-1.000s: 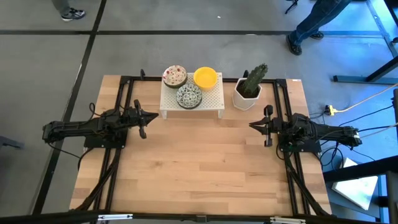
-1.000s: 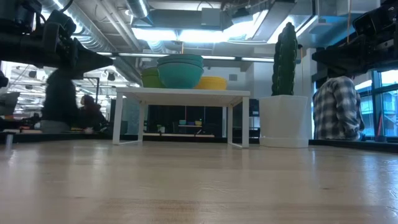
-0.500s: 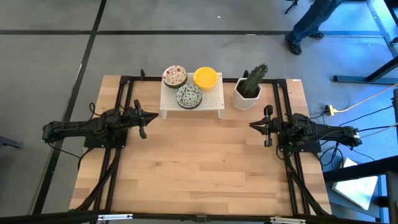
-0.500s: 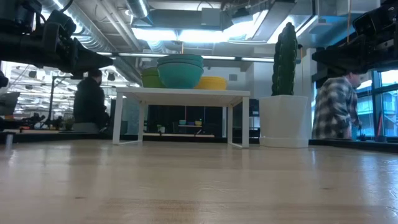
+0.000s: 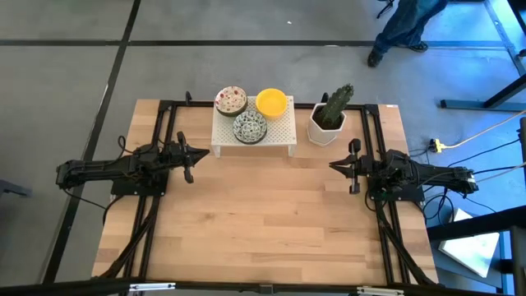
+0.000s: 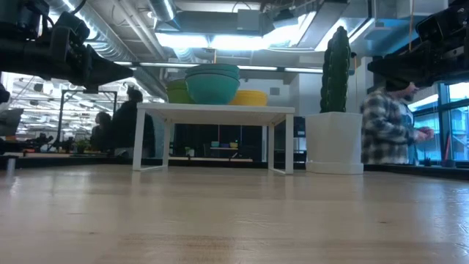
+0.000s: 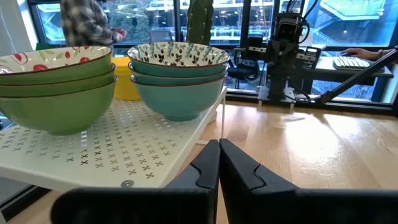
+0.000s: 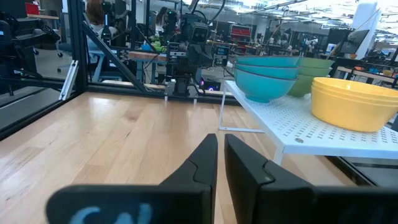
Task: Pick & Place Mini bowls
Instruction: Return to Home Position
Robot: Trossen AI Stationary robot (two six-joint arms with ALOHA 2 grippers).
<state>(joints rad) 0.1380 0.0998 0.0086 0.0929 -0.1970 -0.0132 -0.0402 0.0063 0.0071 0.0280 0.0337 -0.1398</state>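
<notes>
Three stacks of mini bowls stand on the white perforated rack point(image 5: 279, 131) at the table's far side. The red-speckled stack point(image 5: 231, 100) has green outsides point(image 7: 59, 87). The green-blue patterned stack point(image 5: 250, 127) has teal outsides point(image 7: 178, 74). The yellow stack point(image 5: 272, 102) shows close in the right wrist view point(image 8: 354, 102). My left gripper point(image 5: 188, 159) hovers left of the rack, shut point(image 7: 219, 163). My right gripper point(image 5: 346, 168) hovers to the rack's right and nearer, shut point(image 8: 221, 158). Neither touches anything.
A white pot with a cactus point(image 5: 331, 115) stands right of the rack, just beyond my right gripper. Black frame rails point(image 5: 164, 123) run along both table sides. Bare wood point(image 5: 263, 214) stretches from the rack toward the near edge. People move in the room beyond the table.
Neither arm nor any bowl has moved. Only people in the room beyond the table have shifted.
</notes>
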